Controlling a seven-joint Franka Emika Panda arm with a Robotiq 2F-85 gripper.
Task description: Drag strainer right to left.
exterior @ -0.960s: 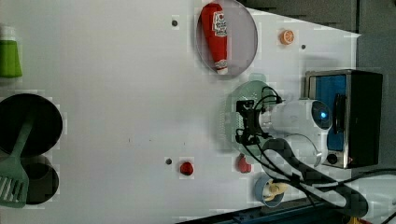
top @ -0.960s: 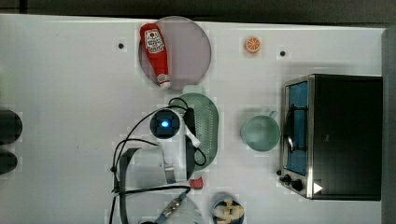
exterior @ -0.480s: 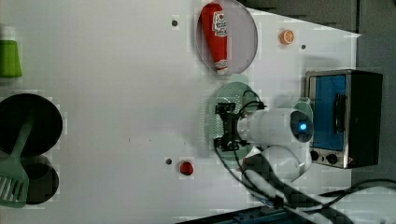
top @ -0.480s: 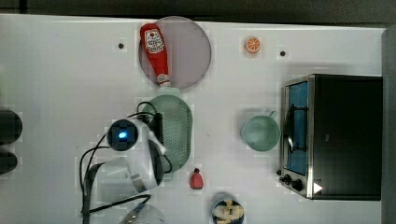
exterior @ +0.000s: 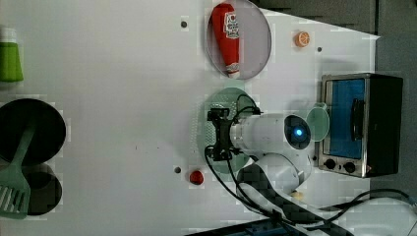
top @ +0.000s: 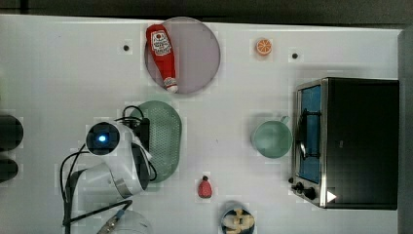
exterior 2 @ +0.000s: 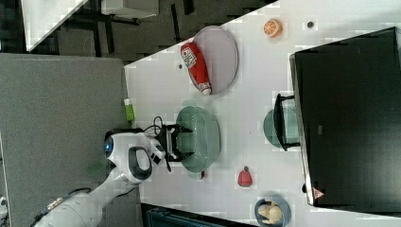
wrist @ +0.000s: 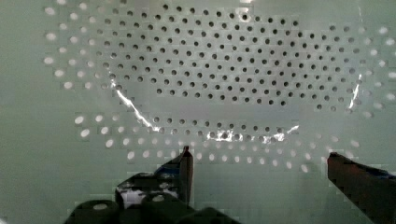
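Note:
The strainer is a pale green oval basin with a dotted bottom, lying on the white table just below the grey plate in the top view. It also appears under the arm in the left view and in the right view. My gripper points down over the strainer's side towards the top view's left. In the wrist view the gripper is open, its two dark fingertips spread wide over the perforated strainer, with nothing between them. I cannot tell whether the fingers touch its wall.
A grey plate carries a ketchup bottle just beyond the strainer. A green cup and a toaster oven stand at the top view's right. A small red item and a bowl lie near the front; black pans sit at the left view's left.
The arm and the strainer have moved together towards the top view's left, away from the green cup. The fingers have stayed open.

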